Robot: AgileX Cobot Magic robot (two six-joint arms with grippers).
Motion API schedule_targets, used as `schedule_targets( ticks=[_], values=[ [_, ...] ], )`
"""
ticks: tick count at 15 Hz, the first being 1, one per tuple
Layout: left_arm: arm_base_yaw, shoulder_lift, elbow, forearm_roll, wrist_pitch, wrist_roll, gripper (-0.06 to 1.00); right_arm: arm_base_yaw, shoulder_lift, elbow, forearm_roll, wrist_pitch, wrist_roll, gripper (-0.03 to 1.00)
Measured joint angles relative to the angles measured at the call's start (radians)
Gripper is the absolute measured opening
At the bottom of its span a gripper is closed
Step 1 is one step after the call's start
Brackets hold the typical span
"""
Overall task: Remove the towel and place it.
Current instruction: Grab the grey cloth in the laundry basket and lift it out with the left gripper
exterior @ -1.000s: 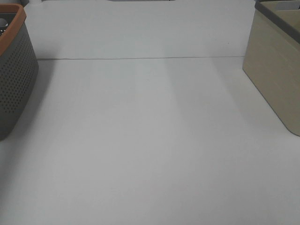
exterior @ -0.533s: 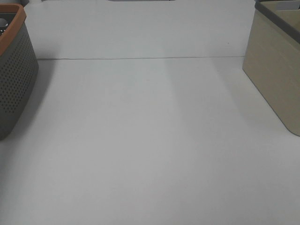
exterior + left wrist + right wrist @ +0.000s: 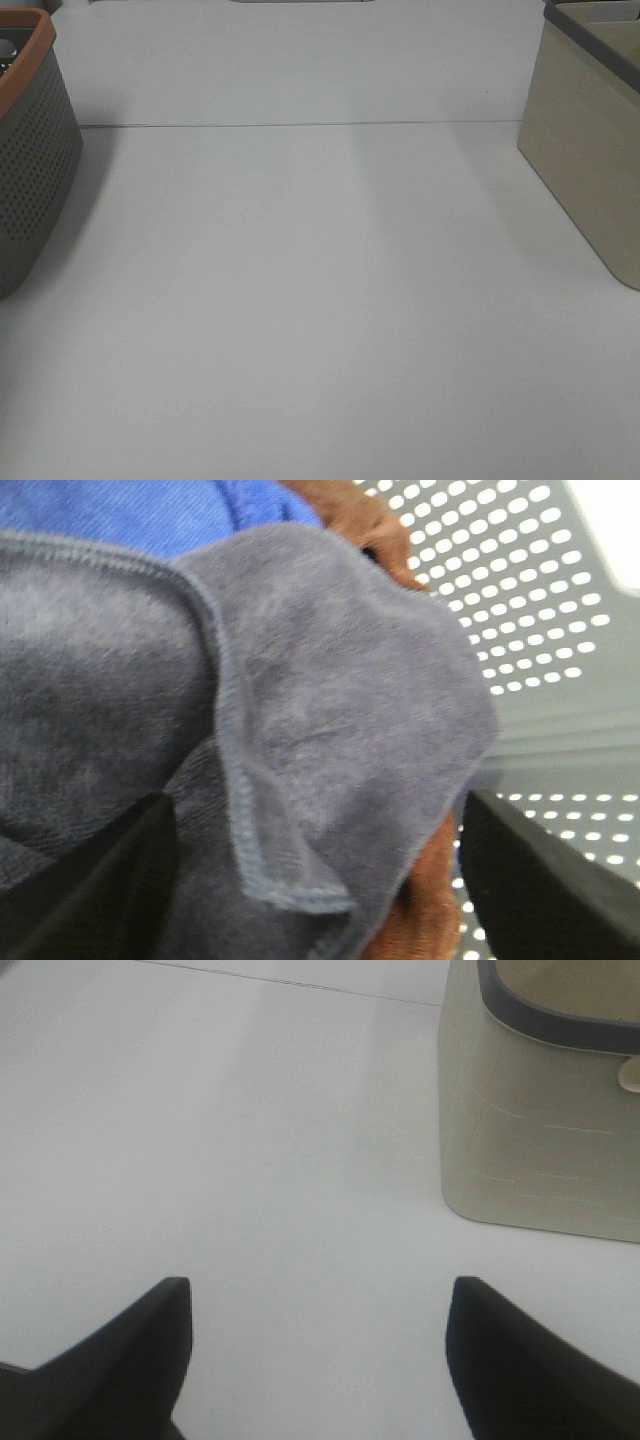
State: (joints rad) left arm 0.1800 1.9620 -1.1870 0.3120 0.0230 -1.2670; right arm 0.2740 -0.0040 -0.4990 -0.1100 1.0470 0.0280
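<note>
In the left wrist view a dark grey terry towel with a stitched hem lies crumpled inside the grey perforated basket. My left gripper is open, with its two black fingers wide apart on either side of the towel's folded corner, close over it. No white tag shows. My right gripper is open and empty above the bare white table. Neither gripper shows in the exterior high view.
A blue cloth and an orange-brown cloth lie in the same basket beside the towel. The grey basket with an orange rim stands at the table's left edge. A beige basket with a dark rim stands at the right and shows in the right wrist view.
</note>
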Motion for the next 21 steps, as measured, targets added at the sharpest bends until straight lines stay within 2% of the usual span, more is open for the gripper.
schedule_targets(
  ticks=[2, 5, 7, 8, 9, 13, 21],
  values=[
    [0.000, 0.014, 0.000, -0.002, -0.023, 0.000, 0.63, 0.000, 0.000, 0.000, 0.000, 0.000, 0.000, 0.71],
    [0.000, 0.015, 0.000, -0.002, -0.065, 0.000, 0.42, 0.000, 0.000, 0.000, -0.002, 0.000, 0.000, 0.71],
    [0.000, 0.015, 0.000, -0.003, -0.060, 0.000, 0.11, 0.000, 0.000, 0.000, -0.003, 0.000, 0.000, 0.71],
    [0.000, 0.015, 0.000, -0.003, -0.052, 0.000, 0.03, 0.000, 0.000, 0.000, -0.003, 0.000, 0.000, 0.71],
    [0.000, 0.015, 0.000, -0.003, -0.044, 0.000, 0.00, 0.000, 0.000, 0.000, -0.003, 0.000, 0.000, 0.71],
    [0.000, -0.001, 0.000, -0.003, -0.041, 0.000, 0.00, 0.000, 0.000, 0.000, -0.003, 0.000, 0.000, 0.71],
    [0.000, -0.208, 0.000, 0.002, -0.041, 0.000, 0.00, 0.000, 0.000, 0.000, -0.003, 0.000, 0.000, 0.71]
  ],
)
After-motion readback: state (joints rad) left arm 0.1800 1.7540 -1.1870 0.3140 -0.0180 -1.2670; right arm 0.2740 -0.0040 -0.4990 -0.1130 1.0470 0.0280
